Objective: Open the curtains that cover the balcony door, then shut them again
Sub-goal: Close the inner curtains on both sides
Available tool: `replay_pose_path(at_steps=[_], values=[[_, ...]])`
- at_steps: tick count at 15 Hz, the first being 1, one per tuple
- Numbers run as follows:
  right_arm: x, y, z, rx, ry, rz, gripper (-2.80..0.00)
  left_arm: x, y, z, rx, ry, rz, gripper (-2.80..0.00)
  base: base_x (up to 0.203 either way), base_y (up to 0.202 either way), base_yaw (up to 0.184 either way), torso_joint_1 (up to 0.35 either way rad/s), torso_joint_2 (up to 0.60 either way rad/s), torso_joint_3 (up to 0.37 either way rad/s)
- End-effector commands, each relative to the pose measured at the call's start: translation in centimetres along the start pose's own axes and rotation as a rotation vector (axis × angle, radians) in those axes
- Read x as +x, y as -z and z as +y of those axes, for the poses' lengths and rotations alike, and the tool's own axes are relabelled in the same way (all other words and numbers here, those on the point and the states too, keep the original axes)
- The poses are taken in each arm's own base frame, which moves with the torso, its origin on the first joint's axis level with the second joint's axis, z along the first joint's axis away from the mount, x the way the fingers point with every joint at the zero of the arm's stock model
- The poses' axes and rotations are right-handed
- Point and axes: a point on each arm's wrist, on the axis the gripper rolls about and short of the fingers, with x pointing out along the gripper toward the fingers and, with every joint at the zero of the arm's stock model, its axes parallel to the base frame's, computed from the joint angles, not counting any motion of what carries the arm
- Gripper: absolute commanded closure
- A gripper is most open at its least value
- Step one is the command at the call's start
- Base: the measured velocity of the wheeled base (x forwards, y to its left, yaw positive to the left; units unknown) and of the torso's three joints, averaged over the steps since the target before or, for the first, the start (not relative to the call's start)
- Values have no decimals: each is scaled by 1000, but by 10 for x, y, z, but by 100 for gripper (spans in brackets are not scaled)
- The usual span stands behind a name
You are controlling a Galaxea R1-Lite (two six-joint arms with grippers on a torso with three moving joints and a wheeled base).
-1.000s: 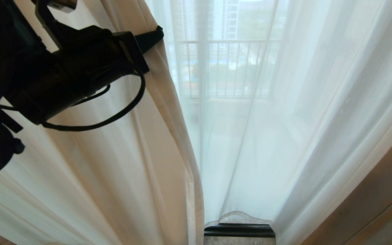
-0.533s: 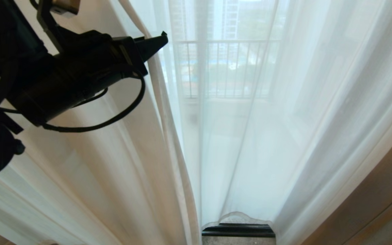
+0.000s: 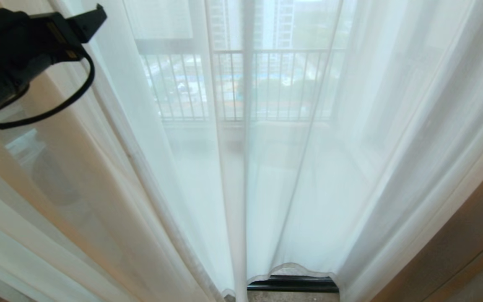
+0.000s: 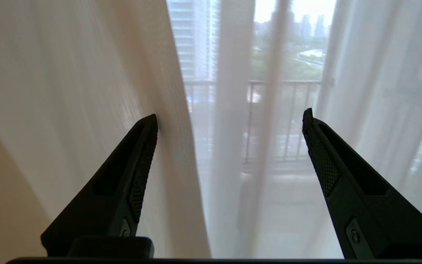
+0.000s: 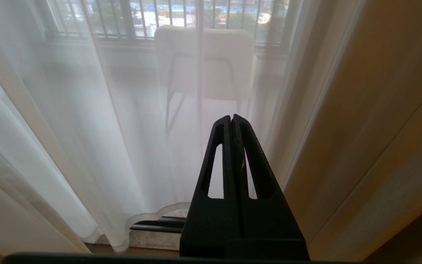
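The sheer white curtains hang drawn across the opening: the left panel [image 3: 174,167] and the right panel [image 3: 350,147] meet in a vertical seam near the middle. Of the balcony door only the black bottom rail [image 3: 294,284] shows under the hems; the rest lies behind the fabric. My left gripper [image 3: 92,16] is high at the far left, open, holding nothing. In the left wrist view the left gripper [image 4: 231,114] faces the fabric [image 4: 167,110], one fingertip [image 4: 148,128] against a fold. My right gripper [image 5: 232,117] is shut and empty, low near the right panel [image 5: 86,128].
A thicker beige-brown drape [image 3: 455,251] hangs at the right edge, also in the right wrist view [image 5: 372,128]. A balcony railing [image 3: 266,84] and a pale chair [image 5: 203,62] show through the fabric. A strip of stone sill [image 5: 152,238] lies under the hem.
My left gripper has opened and let go of the left panel's edge, then swung away to the left. The freed panel has spread out and hangs straight to the middle seam.
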Motion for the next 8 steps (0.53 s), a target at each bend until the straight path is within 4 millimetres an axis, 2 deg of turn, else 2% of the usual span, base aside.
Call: replay_pose_path(at_steps=[1,4,8], values=[[0,0,0,0,-1,-2,0,-15,-23,17,39,-71,-67,-280,0,0,0,0,0,0],[0,0,0,0,-1,-3,0,-47,-22,16,39,-109,-49,-280,0,0,0,0,0,0],[-2,0,0,-1,0,-19,0,-96,-5,14,37,-184,14,-280,0,0,0,0,0,0]])
